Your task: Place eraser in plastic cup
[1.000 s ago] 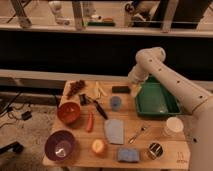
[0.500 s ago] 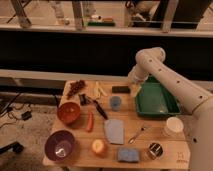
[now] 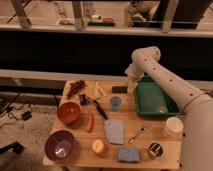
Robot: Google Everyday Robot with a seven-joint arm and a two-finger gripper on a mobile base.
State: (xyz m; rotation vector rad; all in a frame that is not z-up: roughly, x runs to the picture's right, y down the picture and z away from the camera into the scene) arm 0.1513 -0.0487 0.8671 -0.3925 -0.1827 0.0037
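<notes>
The robot's gripper point(image 3: 132, 87) hangs over the far side of the wooden table point(image 3: 84, 135), behind the small light-blue round plastic cup point(image 3: 115, 103) and a bit to the cup's right as the camera sees it. The fingers are apart, with nothing between them.

The small flat black eraser point(image 3: 119, 89) lies on the table right behind the cup, close to it but not touching. In the picture the gripper shows right by the eraser's right end. Can't tell how high it is, or if it's actually touching it.

The cup stands upright. To the cup's right is a green rectangular plastic tray point(image 3: 155, 98). A long black-handled utensil point(image 3: 99, 108) lies just to the cup's left, and a round orange-red bowl point(image 3: 69, 113) is further out that way. In front of the cup lies a flat blue-grey cloth-looking piece point(image 3: 114, 131). Off to the cup's front right are a white translucent cup point(image 3: 173, 126) and a shiny metal cup point(image 3: 155, 150), and a round purple bowl point(image 3: 61, 145) is front left.
</notes>
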